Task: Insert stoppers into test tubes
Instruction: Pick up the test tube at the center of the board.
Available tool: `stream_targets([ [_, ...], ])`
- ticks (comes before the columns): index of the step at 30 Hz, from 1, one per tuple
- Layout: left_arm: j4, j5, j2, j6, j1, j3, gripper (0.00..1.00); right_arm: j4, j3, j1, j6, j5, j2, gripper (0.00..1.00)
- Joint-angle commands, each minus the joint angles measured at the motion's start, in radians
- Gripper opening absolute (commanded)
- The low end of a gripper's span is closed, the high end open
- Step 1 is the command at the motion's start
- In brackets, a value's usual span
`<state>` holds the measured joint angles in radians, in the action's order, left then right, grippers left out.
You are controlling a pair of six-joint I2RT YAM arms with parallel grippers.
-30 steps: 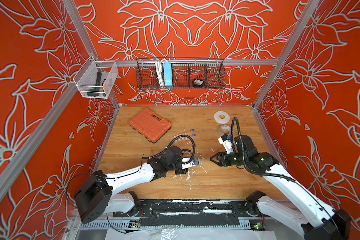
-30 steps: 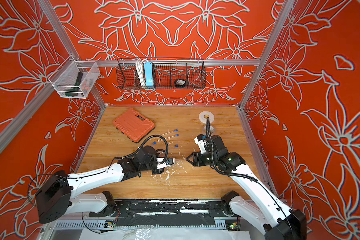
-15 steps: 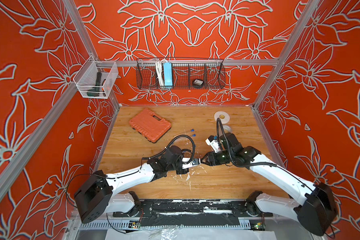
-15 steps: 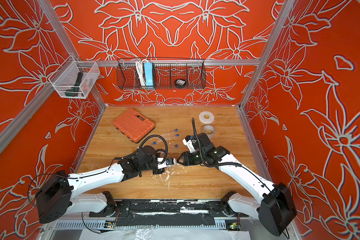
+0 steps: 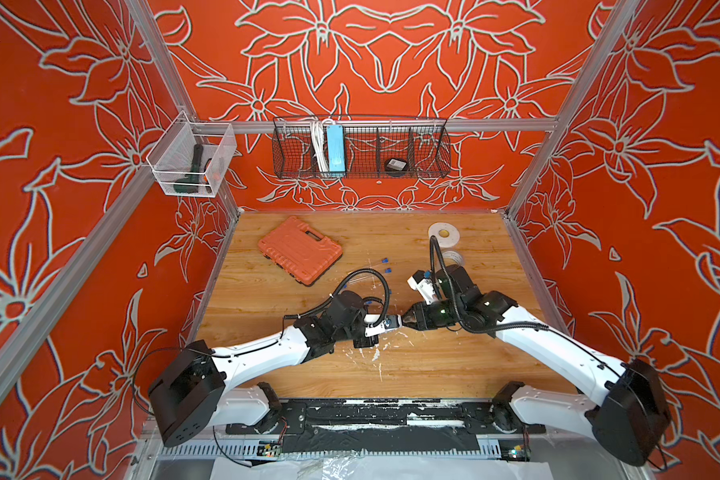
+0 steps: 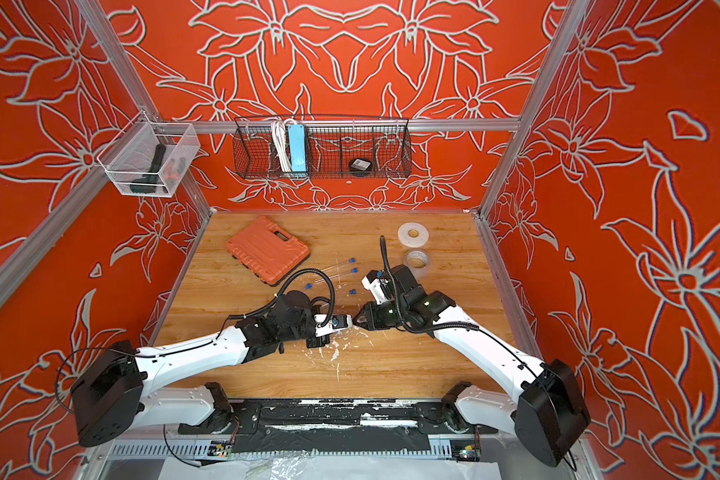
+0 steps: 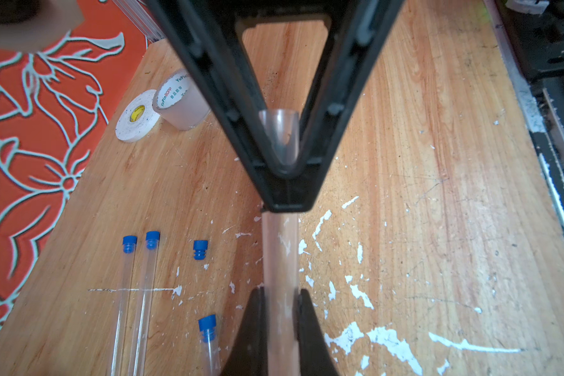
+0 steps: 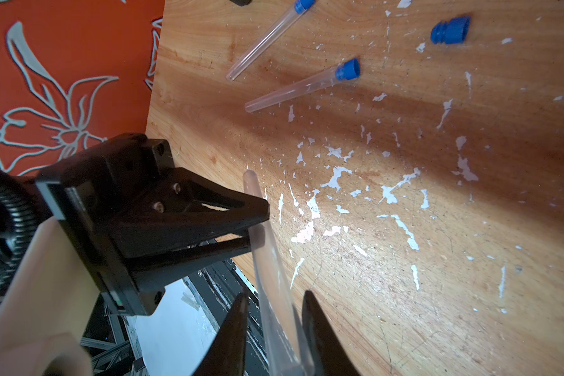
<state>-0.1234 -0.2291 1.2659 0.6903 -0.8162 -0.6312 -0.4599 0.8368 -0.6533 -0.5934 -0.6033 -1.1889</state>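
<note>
Clear test tube (image 7: 280, 254) is partly hidden by right end effector (image 7: 287, 195).

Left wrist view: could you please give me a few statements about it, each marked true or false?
1. The left gripper is shut on a test tube. True.
2. That tube carries a blue stopper. False: no stopper shows on it.
3. Two stoppered tubes lie side by side on the table. True.
4. No loose stopper lies on the table. False: a loose stopper lies beside them.
</note>
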Motion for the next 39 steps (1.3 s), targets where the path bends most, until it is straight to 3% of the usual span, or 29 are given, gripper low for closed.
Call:
stream_targets([
  [1, -0.025, -0.029, -0.018, -0.012, 0.005, -0.005, 0.03, 0.025, 0.025, -0.006, -0.007, 0.001, -0.014, 0.28],
  [10, -0.028, -0.022, -0.021, -0.027, 0.005, -0.005, 0.04, 0.03, 0.027, -0.006, -0.005, 0.003, -0.014, 0.18],
  [17, -0.032, -0.004, -0.032, -0.038, 0.005, 0.0, 0.11, 0.018, 0.036, -0.005, 0.007, -0.008, -0.003, 0.11],
  [25, -0.088, 0.032, -0.073, -0.057, 0.013, 0.069, 0.37, -0.032, 0.062, 0.012, 0.038, -0.047, 0.041, 0.1],
  [32, -0.103, 0.03, -0.069, -0.055, 0.014, 0.068, 0.35, -0.012, 0.06, 0.018, 0.027, -0.112, 0.041, 0.09],
  [39, -0.114, 0.015, -0.091, -0.046, 0.015, 0.079, 0.27, 0.01, 0.059, 0.023, 0.008, -0.138, 0.036, 0.09],
])
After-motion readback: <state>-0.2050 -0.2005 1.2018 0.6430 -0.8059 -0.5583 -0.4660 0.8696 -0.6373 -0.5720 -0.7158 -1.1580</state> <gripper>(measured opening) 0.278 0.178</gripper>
